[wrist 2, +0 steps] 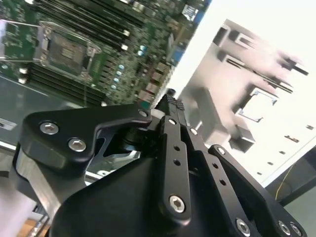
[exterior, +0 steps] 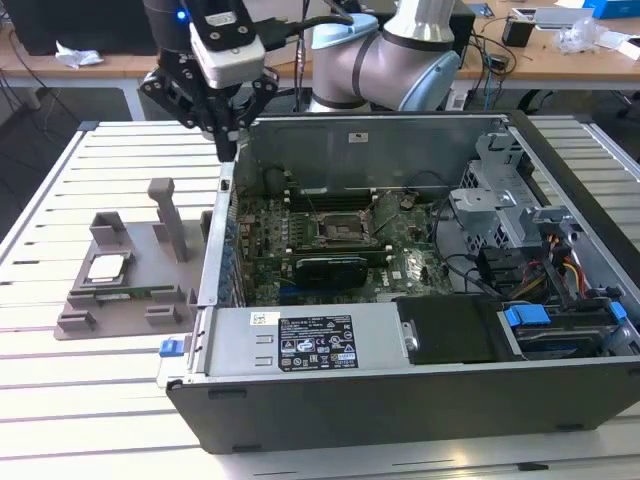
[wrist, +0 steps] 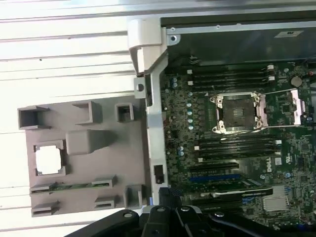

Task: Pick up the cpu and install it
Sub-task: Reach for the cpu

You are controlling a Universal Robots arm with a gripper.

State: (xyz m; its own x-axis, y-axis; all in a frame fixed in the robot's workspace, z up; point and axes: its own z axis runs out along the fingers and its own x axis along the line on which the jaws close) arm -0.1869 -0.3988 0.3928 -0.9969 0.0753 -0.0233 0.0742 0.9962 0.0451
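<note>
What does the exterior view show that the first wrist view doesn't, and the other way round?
The exterior view adds the silver-grey jointed robot arm, the grey metal power supply box and the blue-tabbed drive bays. The first wrist view adds a straight-down look into the grey plastic tray's pockets. Both share the black claw, the small silver square cpu resting in that tray, and the empty socket on the green motherboard.
</note>
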